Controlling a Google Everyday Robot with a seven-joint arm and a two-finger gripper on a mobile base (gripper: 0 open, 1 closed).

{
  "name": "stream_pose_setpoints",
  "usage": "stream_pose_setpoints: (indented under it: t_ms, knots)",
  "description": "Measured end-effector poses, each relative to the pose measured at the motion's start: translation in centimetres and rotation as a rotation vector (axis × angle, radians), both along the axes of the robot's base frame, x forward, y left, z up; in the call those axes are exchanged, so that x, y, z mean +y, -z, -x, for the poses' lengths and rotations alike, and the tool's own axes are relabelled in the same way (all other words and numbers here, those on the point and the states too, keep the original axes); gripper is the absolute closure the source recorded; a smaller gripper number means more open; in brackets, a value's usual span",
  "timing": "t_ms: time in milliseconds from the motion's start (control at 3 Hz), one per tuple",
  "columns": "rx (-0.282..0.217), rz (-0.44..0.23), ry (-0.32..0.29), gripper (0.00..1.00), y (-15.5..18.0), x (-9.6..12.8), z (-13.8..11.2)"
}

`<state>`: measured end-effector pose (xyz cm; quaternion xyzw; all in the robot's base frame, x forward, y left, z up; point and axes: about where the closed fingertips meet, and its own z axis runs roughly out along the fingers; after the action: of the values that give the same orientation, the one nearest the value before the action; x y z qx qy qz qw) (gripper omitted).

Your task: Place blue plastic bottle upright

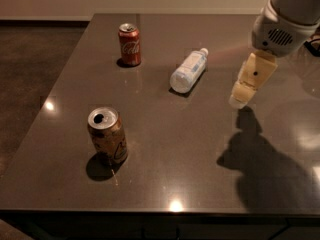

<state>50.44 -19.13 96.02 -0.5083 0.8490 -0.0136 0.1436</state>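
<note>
Since the blue plastic bottle (pixel 188 70) lies on its side, we judge the reach as the step in hand. A gold-brown can (pixel 106 136) stands toward the front left corner and a red cola can (pixel 129 44) near the far edge. The bottle lies mid-table toward the far edge, bluish, white-labelled, its cap pointing far right. Near the right edge the gripper (pixel 240 99) hangs apart from it, holding nothing; its opening we cannot tell. Next it must cross left and grasp the body.
</note>
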Motion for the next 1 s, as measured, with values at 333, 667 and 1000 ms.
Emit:
stream_pose_setpoints:
  t_ms: [333,667,1000]
  knots:
    - [0.014,-0.041,0.132,0.0,0.3,2.1,-3.1]
    - [0.008,-0.061,0.269,0.0,0.9,4.0,-6.3]
    - [0.001,-0.082,0.396,0.0,1.8,5.2,-9.1]
